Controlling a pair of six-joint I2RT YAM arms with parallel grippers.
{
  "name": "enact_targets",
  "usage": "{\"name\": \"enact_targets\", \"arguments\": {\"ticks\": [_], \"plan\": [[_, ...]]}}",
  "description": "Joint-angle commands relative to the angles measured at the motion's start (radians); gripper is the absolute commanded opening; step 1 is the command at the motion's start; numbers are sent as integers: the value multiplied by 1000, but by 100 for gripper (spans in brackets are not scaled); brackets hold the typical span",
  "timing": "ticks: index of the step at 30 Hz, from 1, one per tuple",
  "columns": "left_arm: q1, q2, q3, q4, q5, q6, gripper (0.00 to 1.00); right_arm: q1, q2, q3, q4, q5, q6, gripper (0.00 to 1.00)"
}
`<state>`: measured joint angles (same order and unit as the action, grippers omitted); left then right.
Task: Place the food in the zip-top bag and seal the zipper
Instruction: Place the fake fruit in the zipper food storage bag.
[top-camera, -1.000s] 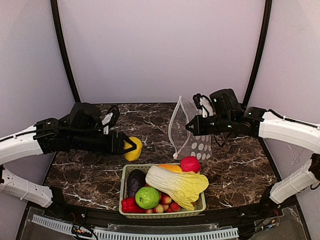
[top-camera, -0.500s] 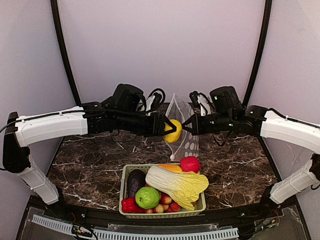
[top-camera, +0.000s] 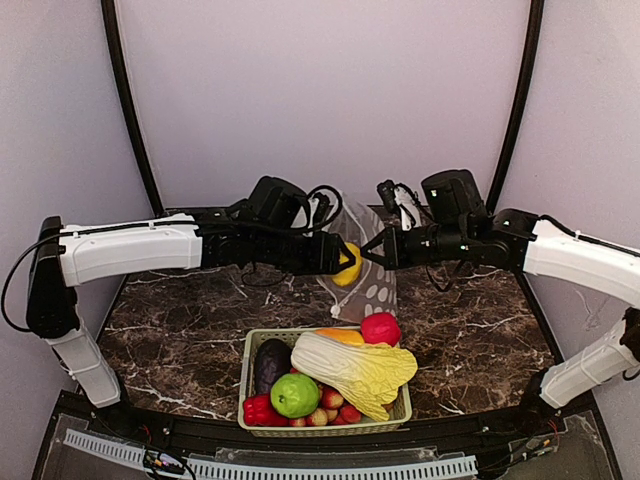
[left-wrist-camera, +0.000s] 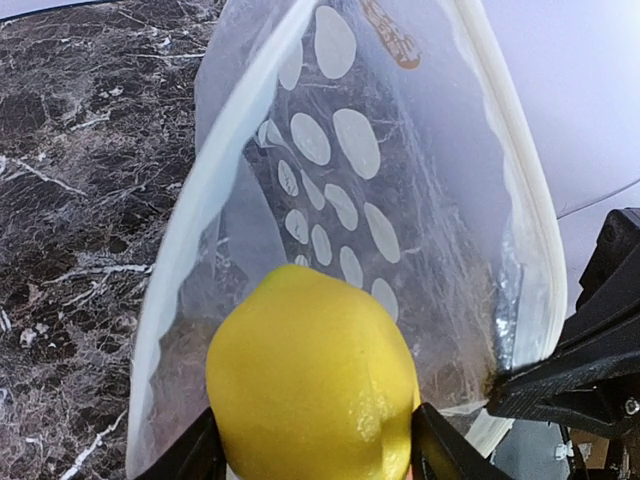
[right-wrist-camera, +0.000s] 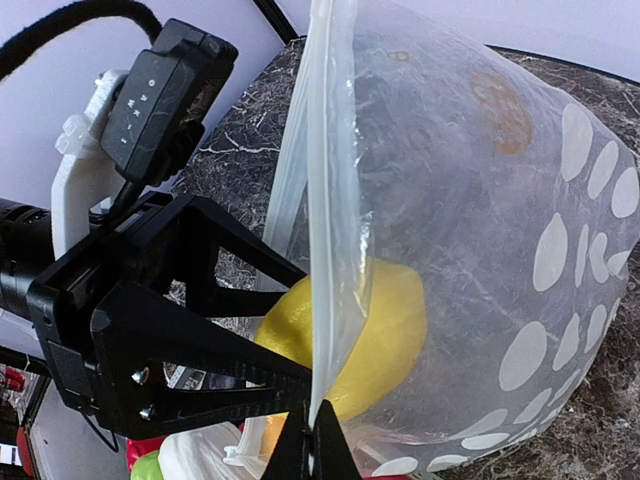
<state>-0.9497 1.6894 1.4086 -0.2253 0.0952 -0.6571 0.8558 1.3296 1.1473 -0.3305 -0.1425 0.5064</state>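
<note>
Jaws of the left gripper (top-camera: 343, 262) stand partly apart, clamped on either side of the yellow lemon (top-camera: 349, 264). In the left wrist view one of its black fingers (left-wrist-camera: 190, 455) shows on each flank of the fruit. Those of the right gripper (top-camera: 384, 250) are pressed fully together, pinching the rim of the zip-top bag (top-camera: 380, 290) at its 3 o'clock side as seen from above. The right wrist view shows the fingertips (right-wrist-camera: 310, 455) closed on the lip of the film.

The bag hangs above the marble table (top-camera: 170, 330), a little toward 12 o'clock from its centre, with its dotted body drooping toward 6 o'clock. Whether its lower edge touches the table I cannot tell. Its mouth gapes toward 9 o'clock, facing the left gripper. The zipper (left-wrist-camera: 190, 215) runs as a pale strip round that open mouth, its two sides well apart and unsealed. The lemon sits right at the mouth. From the right wrist, part of it shows through the film beyond the rim, while the rest lies outside between the left fingers.

At 6 o'clock on the table, near the arm bases, stands the pale green basket (top-camera: 246, 372).
- The napa cabbage (top-camera: 355, 368) lies across its 3 o'clock half.
- The green apple (top-camera: 294, 395) sits toward 6 o'clock, beside the cabbage.
- The red bell pepper (top-camera: 258, 410) is at the 7 o'clock corner.
- The magenta-pink fruit (top-camera: 380, 328) is at the 1 o'clock corner, touching the cabbage.
- A dark eggplant (top-camera: 270, 362) lies toward 10 o'clock.
- An orange piece (top-camera: 342, 336) peeks out at 12 o'clock, behind the cabbage.
- Small red and yellow fruits (top-camera: 335, 405) crowd the near edge.
</note>
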Motion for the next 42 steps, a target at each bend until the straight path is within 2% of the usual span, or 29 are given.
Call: {"name": "enact_targets", "arguments": {"ticks": [1, 6, 8, 21, 27, 30, 36, 42], "plan": [[3, 9, 33, -6, -9, 11, 66, 9, -6, 26, 28, -16, -3, 0], [3, 10, 32, -6, 4, 14, 76, 9, 0, 26, 31, -14, -2, 0], [4, 10, 32, -6, 4, 17, 77, 9, 2, 26, 32, -13, -1, 0], [5, -19, 7, 49, 35, 42, 77, 9, 5, 22, 31, 4, 1, 0], [4, -88, -60, 124, 113, 119, 77, 9, 4, 17, 26, 24, 8, 0], [4, -170, -130, 127, 127, 162, 77, 9, 1, 17, 25, 34, 8, 0], [4, -360, -258, 59, 77, 224, 78, 9, 6, 15, 24, 44, 6, 0], [-2, -469, -325, -152, 96, 221, 78, 9, 17, 20, 24, 46, 2, 0]]}}
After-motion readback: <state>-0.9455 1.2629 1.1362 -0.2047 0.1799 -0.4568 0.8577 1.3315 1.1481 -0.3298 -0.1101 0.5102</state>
